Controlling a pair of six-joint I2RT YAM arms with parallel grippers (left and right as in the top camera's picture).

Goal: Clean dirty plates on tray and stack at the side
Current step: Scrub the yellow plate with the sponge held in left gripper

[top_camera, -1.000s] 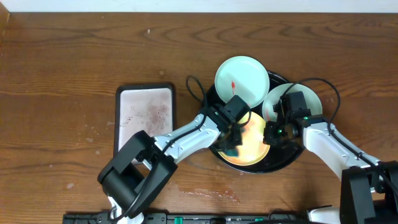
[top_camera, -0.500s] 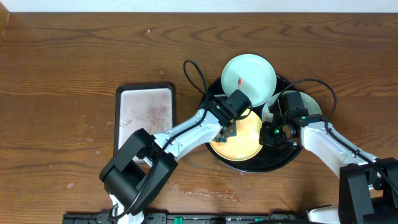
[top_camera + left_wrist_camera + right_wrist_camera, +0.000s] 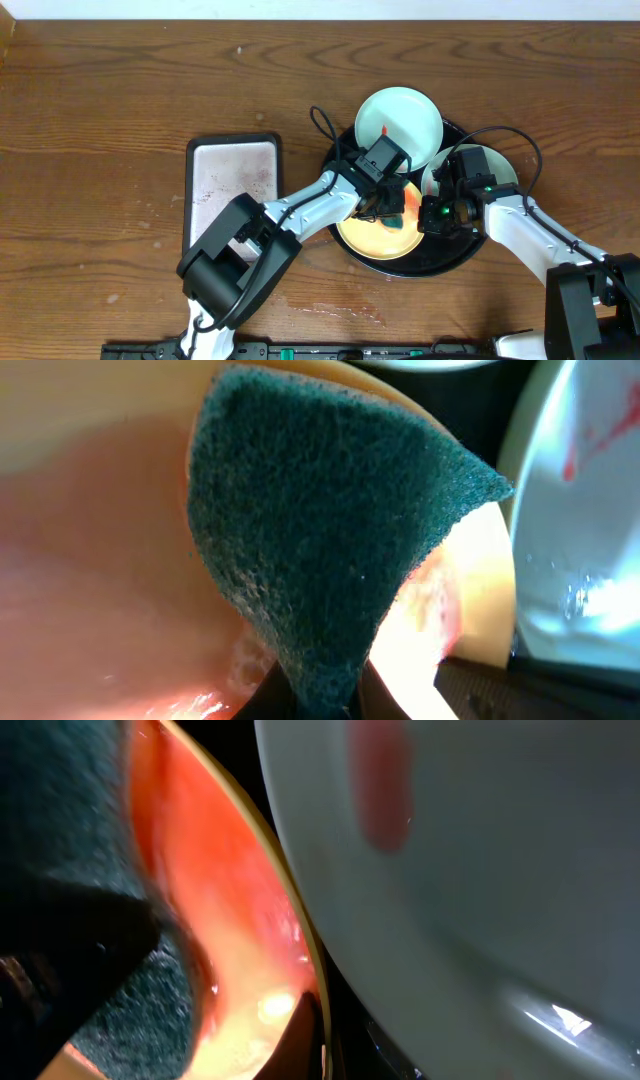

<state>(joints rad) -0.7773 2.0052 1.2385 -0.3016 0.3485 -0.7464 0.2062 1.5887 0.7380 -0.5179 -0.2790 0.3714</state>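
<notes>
The black tray point(image 3: 400, 268) holds three plates. The yellow plate point(image 3: 368, 238) lies in its middle, smeared with orange sauce. One mint-blue plate point(image 3: 405, 118) with a red smear leans on the far rim, the other point(image 3: 495, 165) sits at the right, partly under my right arm. My left gripper point(image 3: 392, 210) is shut on the green sponge point(image 3: 320, 530), which presses on the yellow plate point(image 3: 90, 560). My right gripper point(image 3: 432, 215) is shut on the yellow plate's right rim point(image 3: 300, 970). A mint-blue plate point(image 3: 480, 870) fills the right half of the right wrist view.
A small rectangular silver tray point(image 3: 233, 190) with a dark rim lies on the wooden table left of the black tray. Cables loop above both wrists.
My left gripper has swept the sponge from the plate's left side to about its middle. The right gripper has kept its hold on the rim.
</notes>
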